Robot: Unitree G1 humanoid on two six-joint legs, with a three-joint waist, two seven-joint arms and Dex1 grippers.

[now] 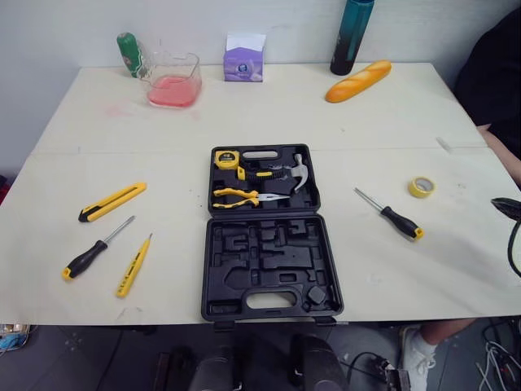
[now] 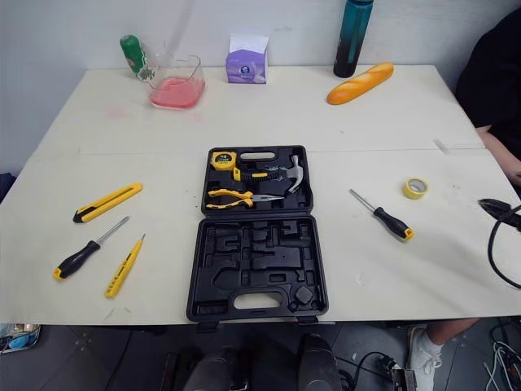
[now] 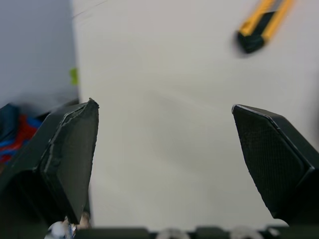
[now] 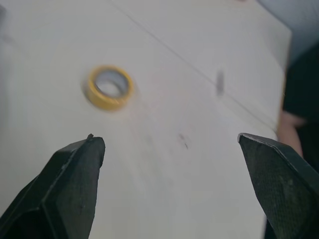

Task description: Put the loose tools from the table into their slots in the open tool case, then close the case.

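Screwdriver (image 1: 391, 215), right of tool case (image 1: 218, 277): likely light, rigid; grasp at the grippy handle. Utility knife (image 1: 112, 202), left: probably slick-bodied. Left gripper (image 3: 163, 105), right gripper (image 4: 168, 137): fingers spread, empty.

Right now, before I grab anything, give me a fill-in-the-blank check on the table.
1. The tool case lies ___.
2. The utility knife, tester pen and a ___ lie left of the case.
3. The tape roll, right of the case, is coloured ___.
Missing: open; screwdriver; yellow.
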